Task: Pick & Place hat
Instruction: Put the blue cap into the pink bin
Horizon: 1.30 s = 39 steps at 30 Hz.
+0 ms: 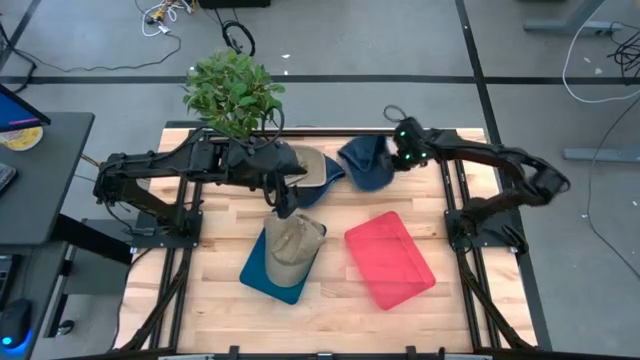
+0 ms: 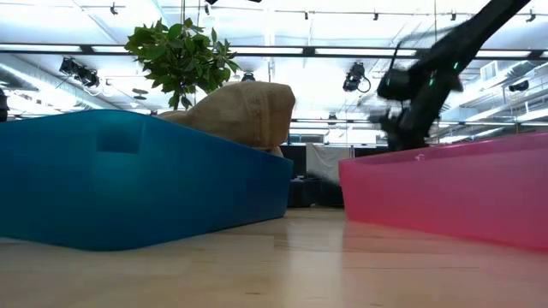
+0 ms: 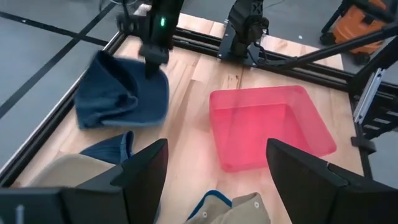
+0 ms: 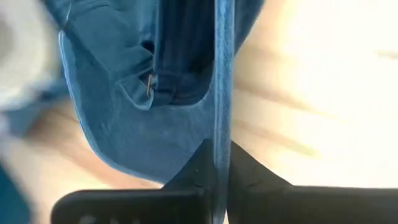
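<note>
Up near the top center of the high view, the blue hat (image 1: 365,162) hangs pinched in the right hand (image 1: 392,150). Lower down, a tan hat (image 1: 292,246) lies in the blue tray (image 1: 262,277), the left hand (image 1: 284,209) spread wide above it, beside the pink tray (image 1: 390,260).

Left end effector (image 1: 285,207) spread wide — right end effector (image 4: 222,163) pinched closed

Overhead looking down, table-level low view, both sharing red bin (image 1: 390,260)

A tan hat (image 1: 294,247) is seen in the blue bin (image 1: 272,274); a navy hat (image 1: 367,164) is held by the right gripper (image 1: 393,160).
</note>
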Each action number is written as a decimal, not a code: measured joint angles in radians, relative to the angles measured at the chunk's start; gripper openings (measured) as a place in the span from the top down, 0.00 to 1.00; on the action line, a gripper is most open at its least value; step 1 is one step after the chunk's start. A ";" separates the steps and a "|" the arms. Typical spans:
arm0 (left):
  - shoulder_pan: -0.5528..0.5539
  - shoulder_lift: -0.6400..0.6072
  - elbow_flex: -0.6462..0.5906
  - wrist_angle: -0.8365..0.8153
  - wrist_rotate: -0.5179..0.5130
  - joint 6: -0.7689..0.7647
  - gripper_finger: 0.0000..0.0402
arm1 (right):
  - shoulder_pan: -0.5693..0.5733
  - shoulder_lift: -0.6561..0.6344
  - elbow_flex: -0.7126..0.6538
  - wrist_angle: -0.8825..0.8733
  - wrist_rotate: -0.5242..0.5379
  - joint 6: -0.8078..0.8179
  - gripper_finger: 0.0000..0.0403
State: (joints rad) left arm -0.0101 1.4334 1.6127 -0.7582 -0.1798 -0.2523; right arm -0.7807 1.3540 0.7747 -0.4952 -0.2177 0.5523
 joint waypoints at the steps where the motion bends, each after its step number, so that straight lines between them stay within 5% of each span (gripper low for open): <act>1: 0.000 0.000 0.000 0.000 0.000 0.004 0.31 | 0.000 -0.041 0.014 -0.014 -0.001 0.000 0.98; 10: 0.015 0.000 0.000 0.003 -0.007 0.054 0.31 | 0.086 -0.378 0.169 -0.283 0.108 -0.018 0.99; 19: 0.027 0.000 0.000 0.006 -0.011 0.119 0.31 | 0.375 -0.550 0.293 -0.624 0.334 0.169 0.99; 32: 0.032 0.000 0.000 0.007 -0.011 0.145 0.31 | 0.878 -0.449 0.299 -0.763 0.319 0.557 0.99; 39: 0.032 0.000 0.000 0.006 -0.011 0.185 0.31 | 1.054 -0.267 0.387 -0.863 0.493 0.548 0.99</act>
State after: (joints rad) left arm 0.0216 1.4334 1.6127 -0.7517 -0.1912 -0.0672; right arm 0.2731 1.0871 1.1619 -1.3578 0.2749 1.1007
